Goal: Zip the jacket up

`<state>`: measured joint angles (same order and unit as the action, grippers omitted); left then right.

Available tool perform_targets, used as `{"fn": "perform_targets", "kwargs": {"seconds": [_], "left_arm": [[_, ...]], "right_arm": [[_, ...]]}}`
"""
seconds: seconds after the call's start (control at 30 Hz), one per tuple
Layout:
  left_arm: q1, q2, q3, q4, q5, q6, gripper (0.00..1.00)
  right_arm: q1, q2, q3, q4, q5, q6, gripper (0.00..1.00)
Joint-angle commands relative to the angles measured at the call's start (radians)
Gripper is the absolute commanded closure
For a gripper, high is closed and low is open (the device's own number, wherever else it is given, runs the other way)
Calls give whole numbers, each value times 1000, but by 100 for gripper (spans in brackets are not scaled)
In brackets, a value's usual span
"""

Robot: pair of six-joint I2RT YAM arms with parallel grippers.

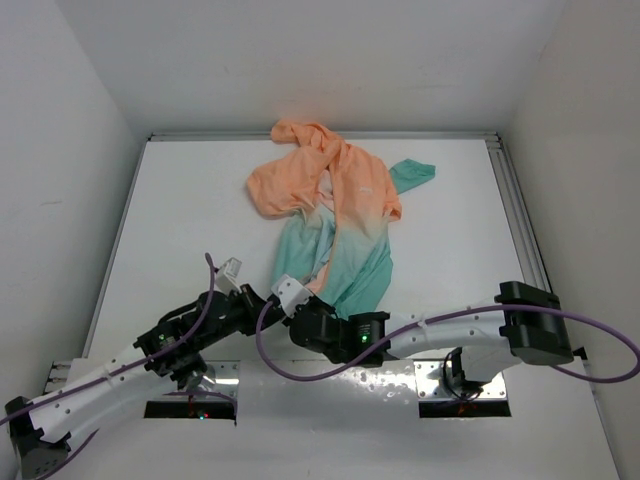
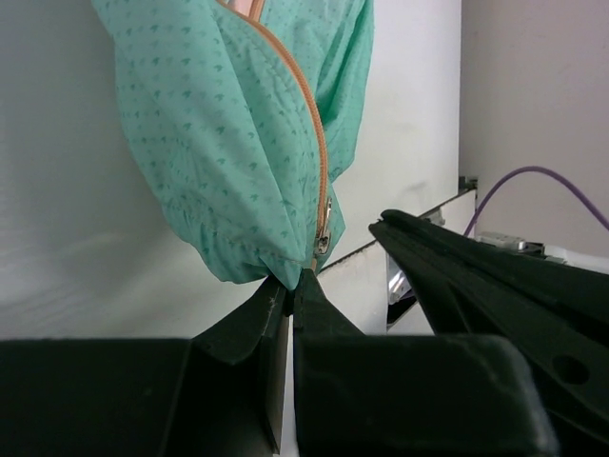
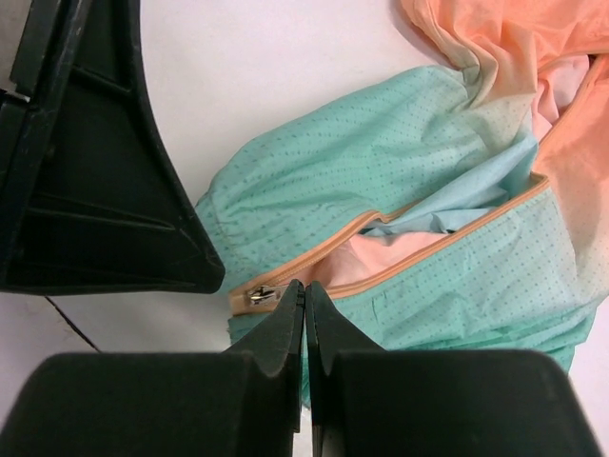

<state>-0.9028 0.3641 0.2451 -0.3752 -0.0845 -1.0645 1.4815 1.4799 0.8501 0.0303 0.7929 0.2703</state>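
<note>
Left wrist view: jacket hem is clamped by left pincer, not by right pincer; slider must be grasped next.

Jacket: thin fabric, peach-orange at the far end fading to teal at the near hem. It lies crumpled at mid-table, front open. Zipper: orange tape with the two sides parted. Slider: located at the hem end.
</note>
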Motion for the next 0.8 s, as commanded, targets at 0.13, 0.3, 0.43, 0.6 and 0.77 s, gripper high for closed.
{"fn": "perform_targets", "kwargs": {"seconds": [0.13,0.3,0.43,0.6,0.77], "left_arm": [[-8,-48,45,-22,17,32,100],[-8,-65,25,-13,23,28,100],[-8,-83,10,-1,29,34,100],[-8,-82,10,12,43,44,100],[-7,-71,3,45,65,47,100]], "right_arm": [[-12,-23,-3,43,-20,56,100],[-15,-131,-61,52,-173,174,83],[-154,-283,-241,192,-513,334,64],[-297,-394,-348,322,-716,432,56],[-325,-366,-335,364,-814,434,52]]}}
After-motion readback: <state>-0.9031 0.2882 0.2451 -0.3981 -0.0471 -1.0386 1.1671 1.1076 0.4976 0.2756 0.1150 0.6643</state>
